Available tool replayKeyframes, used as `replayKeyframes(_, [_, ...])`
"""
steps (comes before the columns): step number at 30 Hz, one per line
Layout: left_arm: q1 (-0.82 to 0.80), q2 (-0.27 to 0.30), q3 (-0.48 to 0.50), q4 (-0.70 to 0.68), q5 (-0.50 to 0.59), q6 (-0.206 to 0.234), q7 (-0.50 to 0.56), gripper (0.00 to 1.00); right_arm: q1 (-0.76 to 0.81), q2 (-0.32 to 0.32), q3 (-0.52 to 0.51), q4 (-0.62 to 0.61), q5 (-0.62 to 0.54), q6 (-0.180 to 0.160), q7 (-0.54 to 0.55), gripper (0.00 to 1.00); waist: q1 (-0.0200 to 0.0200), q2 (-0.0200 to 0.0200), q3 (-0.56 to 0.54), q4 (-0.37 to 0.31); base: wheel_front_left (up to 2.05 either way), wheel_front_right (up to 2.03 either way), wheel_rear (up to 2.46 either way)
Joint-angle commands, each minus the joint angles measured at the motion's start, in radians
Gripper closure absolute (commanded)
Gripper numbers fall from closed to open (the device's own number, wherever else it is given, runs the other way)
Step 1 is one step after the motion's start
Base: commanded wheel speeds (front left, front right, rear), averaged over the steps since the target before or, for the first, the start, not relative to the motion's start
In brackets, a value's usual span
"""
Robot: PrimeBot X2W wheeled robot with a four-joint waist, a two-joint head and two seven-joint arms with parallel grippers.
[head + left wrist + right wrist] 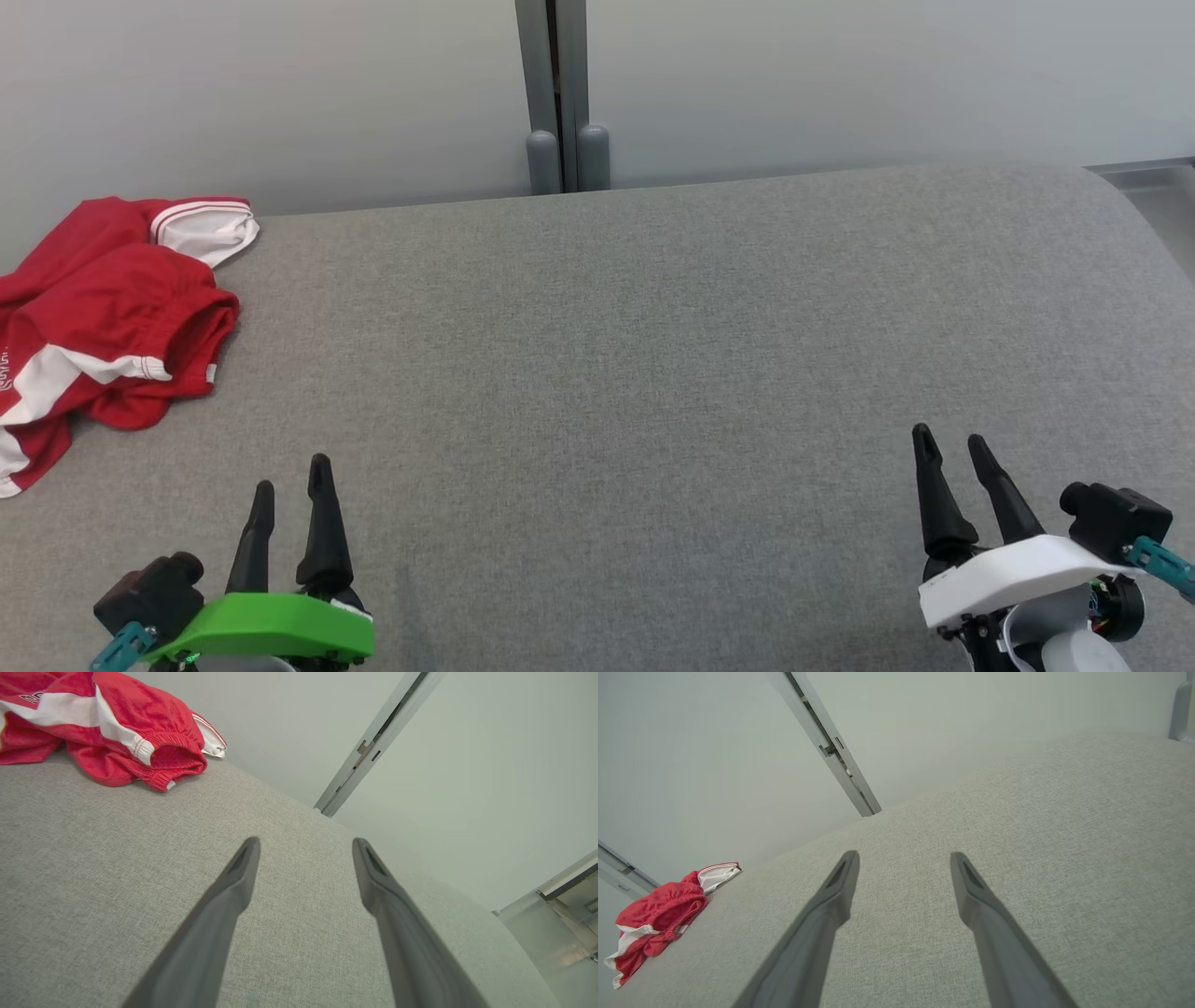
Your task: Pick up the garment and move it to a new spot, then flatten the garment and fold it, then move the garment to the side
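Observation:
The garment [103, 317] is a red piece with white stripes and a white cuff, lying crumpled at the far left of the grey padded table [653, 355]. It also appears at the top left in the left wrist view [112, 723] and small at the lower left in the right wrist view [658, 914]. My left gripper [291, 474] hovers near the front left, open and empty, a short way in front of the garment. My right gripper [952, 443] is open and empty at the front right, far from it.
A pale wall with a grey vertical post [560, 93] runs behind the table. The table's right end curves down near a pale ledge [1158, 187]. Bare grey fabric spreads between the grippers.

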State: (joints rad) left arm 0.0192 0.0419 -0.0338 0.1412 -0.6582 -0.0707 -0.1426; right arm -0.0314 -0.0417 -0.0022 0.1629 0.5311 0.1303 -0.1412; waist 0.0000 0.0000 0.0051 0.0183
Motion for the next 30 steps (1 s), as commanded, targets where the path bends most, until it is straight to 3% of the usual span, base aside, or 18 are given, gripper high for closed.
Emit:
replayKeyframes(1, [0.006, 0.008, -0.004, -0.003, 0.031, -0.002, -0.010, 0.00, 0.003, -0.007, 0.004, -0.007, -0.032, 0.000, -0.011, 0.00, 0.0000, 0.0000, 0.000, 0.000, 0.00, 0.00, 0.00])
replayKeyframes(30, [0.028, 0.010, -0.039, 0.031, 0.238, 0.000, -0.075, 0.00, 0.015, -0.009, 0.028, -0.010, -0.298, 0.000, -0.077, 0.00, 0.0000, 0.0000, 0.000, 0.004, 0.00, 0.00, 0.00])
